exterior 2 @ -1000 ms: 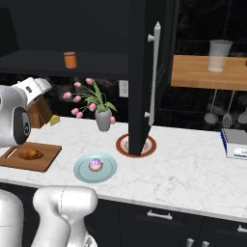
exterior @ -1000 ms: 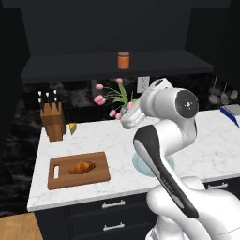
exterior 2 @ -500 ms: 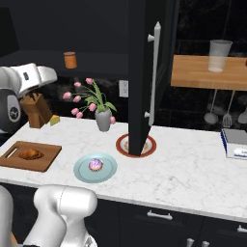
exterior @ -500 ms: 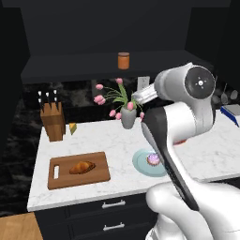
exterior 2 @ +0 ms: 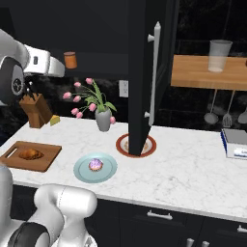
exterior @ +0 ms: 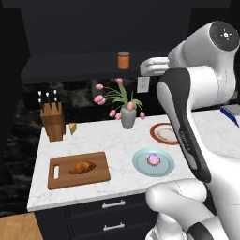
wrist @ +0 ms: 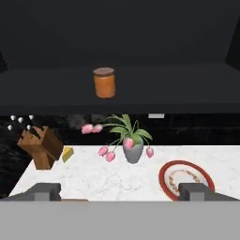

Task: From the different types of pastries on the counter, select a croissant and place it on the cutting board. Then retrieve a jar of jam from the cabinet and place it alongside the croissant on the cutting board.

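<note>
- pincer (wrist: pixel 120 191) spread wide, holding nothing, raised and facing the cabinet (wrist: pixel 140 89) shelf.
- jar of jam (wrist: pixel 104 82) stands upright on that shelf.
- croissant (exterior: pixel 82 167) lies on the cutting board (exterior: pixel 61 177) on the tabletop (exterior: pixel 119 140).

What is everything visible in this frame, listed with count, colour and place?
croissant: one, golden-brown, on the cutting board
cutting board: one, brown wood, left end of the counter
cupcake: one, pink-purple frosting, on a pale blue plate
jar of jam: one, orange-brown, on the cabinet ledge
cabinet: one, near black, above the counter
counter: one, white marble
flower vase: one, grey with pink tulips, back of the counter
knife block: one, wooden, back left
red-rimmed plate: one, right of the vase
gripper: one, open, empty, facing the jar
</note>
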